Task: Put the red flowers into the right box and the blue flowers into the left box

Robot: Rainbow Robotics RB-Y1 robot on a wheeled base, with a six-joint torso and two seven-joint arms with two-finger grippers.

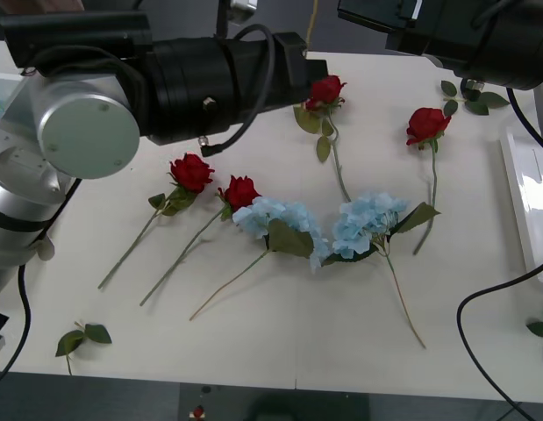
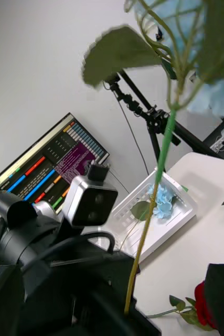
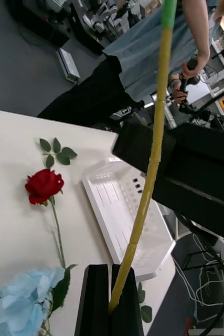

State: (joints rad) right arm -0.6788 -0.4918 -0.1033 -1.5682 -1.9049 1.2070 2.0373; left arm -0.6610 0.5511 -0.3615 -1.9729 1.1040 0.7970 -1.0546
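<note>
The left gripper (image 3: 110, 294) is squeezed tight on the stem of a blue flower (image 2: 216, 100), held up high above the table (image 1: 280, 342). One blue flower (image 2: 163, 202) already lies in the left box (image 2: 138, 231). Two blue flowers (image 1: 280, 219) and all four roses (image 1: 192, 171) wait on the table. The right box (image 1: 524, 189) looks empty, I think. The right arm (image 1: 482, 35) is up at the far right. The boxes sit by the table's side edges, with open room near the front edge.

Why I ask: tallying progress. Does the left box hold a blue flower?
Yes, a blue flower lies inside the left box.
</note>
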